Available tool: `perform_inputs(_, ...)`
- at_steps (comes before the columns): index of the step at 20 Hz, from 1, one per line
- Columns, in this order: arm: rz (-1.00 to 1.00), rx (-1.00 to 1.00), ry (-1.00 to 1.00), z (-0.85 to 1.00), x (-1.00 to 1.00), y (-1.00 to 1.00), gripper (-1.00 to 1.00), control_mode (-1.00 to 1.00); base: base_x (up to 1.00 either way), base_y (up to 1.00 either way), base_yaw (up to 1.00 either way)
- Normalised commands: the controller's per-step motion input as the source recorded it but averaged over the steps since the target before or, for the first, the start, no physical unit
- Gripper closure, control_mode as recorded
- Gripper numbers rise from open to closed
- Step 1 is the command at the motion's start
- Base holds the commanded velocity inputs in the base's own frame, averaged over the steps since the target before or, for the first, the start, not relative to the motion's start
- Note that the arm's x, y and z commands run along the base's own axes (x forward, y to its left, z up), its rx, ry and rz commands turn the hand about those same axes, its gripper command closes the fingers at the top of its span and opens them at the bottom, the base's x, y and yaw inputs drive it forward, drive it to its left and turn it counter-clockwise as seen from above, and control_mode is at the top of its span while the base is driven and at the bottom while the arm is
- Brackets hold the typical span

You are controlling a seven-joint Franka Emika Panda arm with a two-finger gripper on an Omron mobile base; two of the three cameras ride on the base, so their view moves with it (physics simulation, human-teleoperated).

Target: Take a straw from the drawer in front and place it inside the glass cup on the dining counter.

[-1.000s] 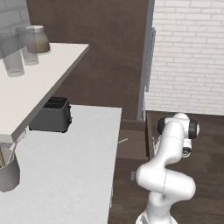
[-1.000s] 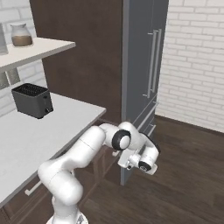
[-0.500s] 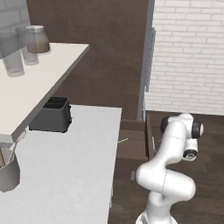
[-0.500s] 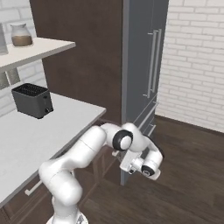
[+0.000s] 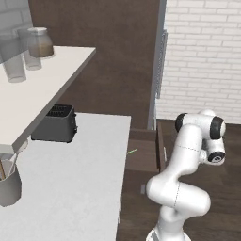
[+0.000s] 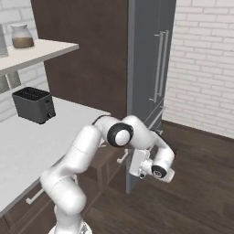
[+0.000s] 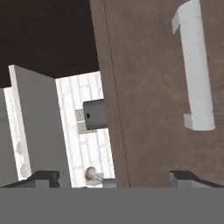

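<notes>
Drawer-opening step looks done; the pick has not begun. The drawer (image 5: 143, 155) stands pulled out from the brown cabinet run below the white worktop (image 5: 80, 179), and its flat front with the pale bar handle (image 7: 196, 70) lies close before the hand camera, across the right half of that view. The gripper (image 7: 114, 177) has its two dark fingertips (image 7: 43, 177) set wide apart at the bottom of the hand view, nothing between them, so the jaws are open and empty. The straw (image 5: 132, 151) shows as a short bright green sliver at the near left corner of the open drawer, just past the worktop edge; most of its length is hidden from this angle. In the right base view the hand (image 6: 153, 167) hangs low beside the drawer front, in front of the grey refrigerator (image 6: 151, 68). A black toaster (image 5: 55, 123) sits on the worktop, well clear of the work. Judgement: next move calls for lifting the hand over the drawer front, turning it to look down into the cavity, and aligning the open fingers across the thin straw before descending. Risk: such a slim stick may slip or roll when pinched. Glass cup and dining counter cannot be located here.
</notes>
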Motion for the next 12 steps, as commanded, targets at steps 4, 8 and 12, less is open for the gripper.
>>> perform_inputs(4,0.0,-0.31,-0.02,0.95,-0.25,0.0,-1.0,-1.0,0.0,0.0,0.0)
perform_inputs(8,0.0,-0.27,0.0,0.86,-0.07,0.07,-1.0,-1.0,0.0,0.0,0.0)
perform_inputs(12,0.01,-0.24,0.0,0.62,0.08,0.34,-1.0,-1.0,0.0,0.0,0.0)
